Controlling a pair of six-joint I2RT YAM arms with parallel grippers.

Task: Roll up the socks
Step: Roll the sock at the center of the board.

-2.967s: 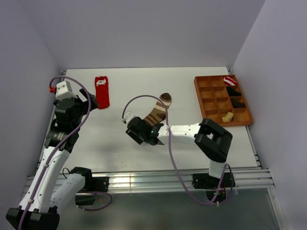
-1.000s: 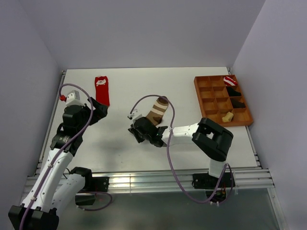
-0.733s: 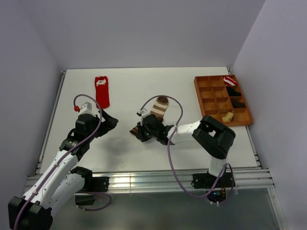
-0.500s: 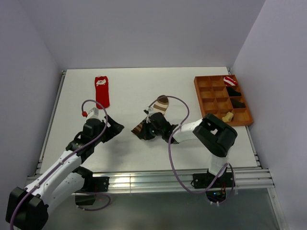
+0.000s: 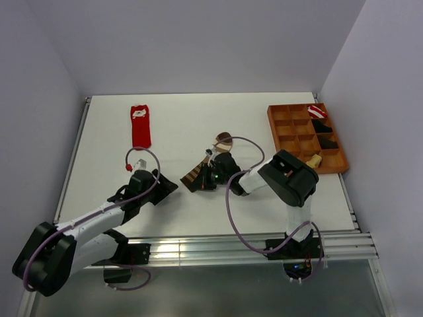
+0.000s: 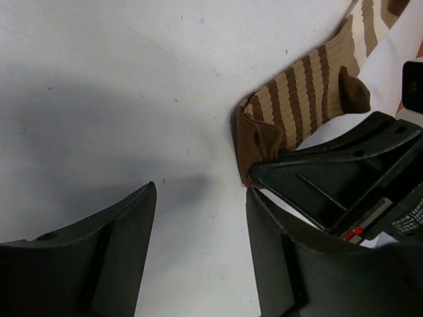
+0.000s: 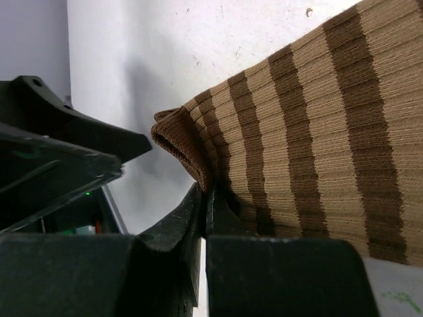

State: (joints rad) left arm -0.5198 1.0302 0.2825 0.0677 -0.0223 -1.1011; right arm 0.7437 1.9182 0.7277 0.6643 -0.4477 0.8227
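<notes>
the striped sock point(image 6: 301, 99) lies near the middle of the table point(image 5: 192, 119). its long axis runs on a slant, from a doubled-over brown end at the near left to the toe at the far right. our right tool point(image 7: 205, 198) is pinched tight on that doubled end, with the fabric bunched up just past its tips. our left tool point(image 6: 199, 191) sits low on the table just to the left of it. its jaws stand apart with only bare table between them, holding nothing. from the left wrist, the brown fold lies ahead and a little to the right of the gap, near but not touching. we judge the left arm best placed to take the fold's free edge, coming in across the sock's length. the red sock point(image 5: 140, 125) lies flat, well apart at the far left.
</notes>
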